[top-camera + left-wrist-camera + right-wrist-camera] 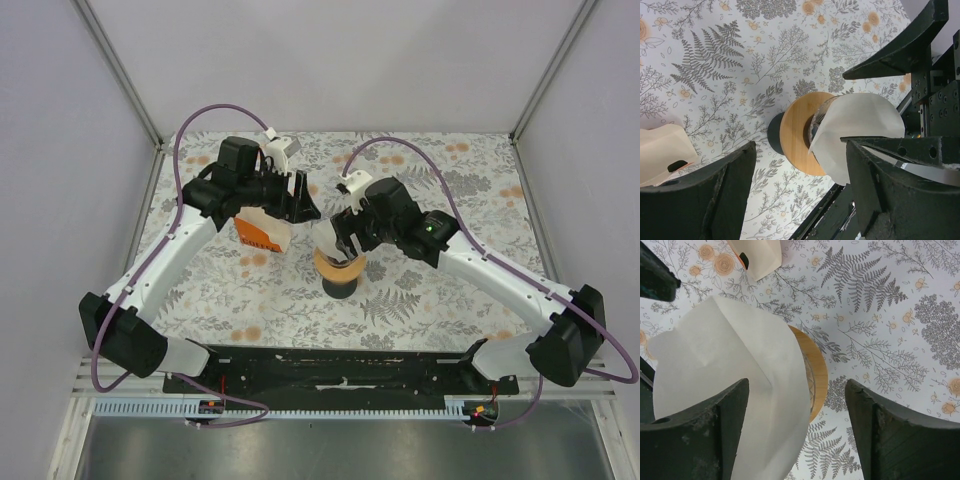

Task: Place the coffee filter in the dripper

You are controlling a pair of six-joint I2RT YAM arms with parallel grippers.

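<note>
Over one dripper (794,142): one coffee filter (860,125) (askew) | left claw (800,145), right claw (796,385): both spread wide, empty

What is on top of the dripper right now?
The white coffee filter lies over the dripper, leaning to one side. Part of the dripper's tan rim shows. The paper covers most of the centre, so how deep it sits cannot be seen.

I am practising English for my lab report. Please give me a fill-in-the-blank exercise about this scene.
The white coffee filter partly covers the tan-rimmed ____.
Both the left claw and the right claw are ____.
The orange and white pack lies nearer to the ____ claw.
Missing words: dripper; open; left.
</note>
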